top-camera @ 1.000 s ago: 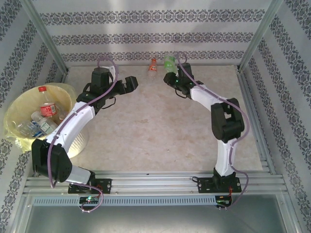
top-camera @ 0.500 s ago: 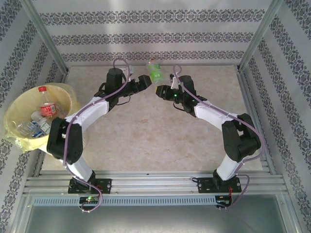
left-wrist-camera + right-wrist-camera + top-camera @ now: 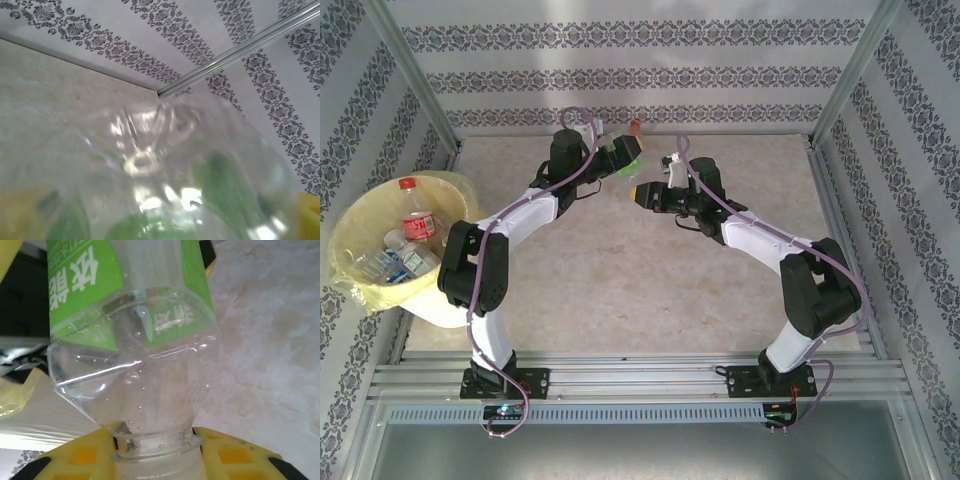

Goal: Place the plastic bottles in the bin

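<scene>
Seen from the top camera, the left arm [image 3: 515,215] rose from its base beside the bin [image 3: 348,235], bent sharply, and ran forward and right to the far middle of the table [image 3: 620,290]. The left gripper [image 3: 618,160] stood spread wide about the body of the green-labelled bottle [image 3: 628,152]; whether its pads touched could not be told. The right arm [image 3: 760,240] bowed out towards the right rail, its forearm slanting back left, and the right gripper [image 3: 642,192] was clamped on that bottle's neck. The bottle hung above the table between the two grippers. Just behind lay an orange-capped bottle [image 3: 635,127] by the back wall [image 3: 770,80]. In the bin, well apart at the left, sat a red-capped bottle [image 3: 416,215] and some clear bottles [image 3: 390,260].

In the left wrist camera the green-labelled bottle's [image 3: 165,165] clear base loomed blurred against the lens, hiding most of the table.

In the right wrist camera yellow fingers [image 3: 80,460] pinched the neck of the bottle [image 3: 135,355], its body rising away
</scene>
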Controlling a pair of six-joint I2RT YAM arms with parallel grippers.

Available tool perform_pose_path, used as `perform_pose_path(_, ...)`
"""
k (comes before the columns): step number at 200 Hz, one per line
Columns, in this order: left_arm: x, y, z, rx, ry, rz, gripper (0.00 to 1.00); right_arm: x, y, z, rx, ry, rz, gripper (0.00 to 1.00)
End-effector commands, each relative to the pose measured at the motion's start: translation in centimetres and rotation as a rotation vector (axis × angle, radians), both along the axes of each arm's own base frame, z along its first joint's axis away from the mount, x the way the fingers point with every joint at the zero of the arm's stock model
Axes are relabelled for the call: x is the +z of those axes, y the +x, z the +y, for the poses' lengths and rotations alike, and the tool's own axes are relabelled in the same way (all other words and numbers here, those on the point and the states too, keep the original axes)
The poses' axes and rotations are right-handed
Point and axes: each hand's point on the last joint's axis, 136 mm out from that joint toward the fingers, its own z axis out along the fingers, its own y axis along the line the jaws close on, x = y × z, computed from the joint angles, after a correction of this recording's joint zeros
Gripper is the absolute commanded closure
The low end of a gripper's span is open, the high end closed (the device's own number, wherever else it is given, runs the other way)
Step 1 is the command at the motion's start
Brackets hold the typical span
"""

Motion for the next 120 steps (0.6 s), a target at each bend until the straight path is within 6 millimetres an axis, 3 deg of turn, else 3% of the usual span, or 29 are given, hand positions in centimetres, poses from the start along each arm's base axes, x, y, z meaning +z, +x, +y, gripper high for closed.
perform_pose_path(1,2.1,0.9,0.0,-0.006,-0.061,-0.06,0.06,2.7,-1.6,0.6,0.065,0.028,-0.088,0.84)
perform_pose_path(21,2.2,0.5,-0.8,-0.069,-0.106,-0.043,0.23,2.9,-1.7,0.6,0.069,0.021,-0.094,0.8)
perform_pose_path(39,2.2,0.1,-1.1,-0.094,-0.126,-0.032,0.34,3.2,-1.6,0.5,0.064,0.018,-0.097,0.68)
perform_pose_path(79,2.6,-0.1,0.1,-0.046,-0.114,-0.035,0.36,4.4,-2.6,-0.5,0.069,-0.045,-0.167,0.3)
perform_pose_path(120,2.5,-0.2,1.7,0.011,-0.069,-0.017,0.43,6.8,-4.0,-2.9,0.023,-0.117,-0.273,0.12)
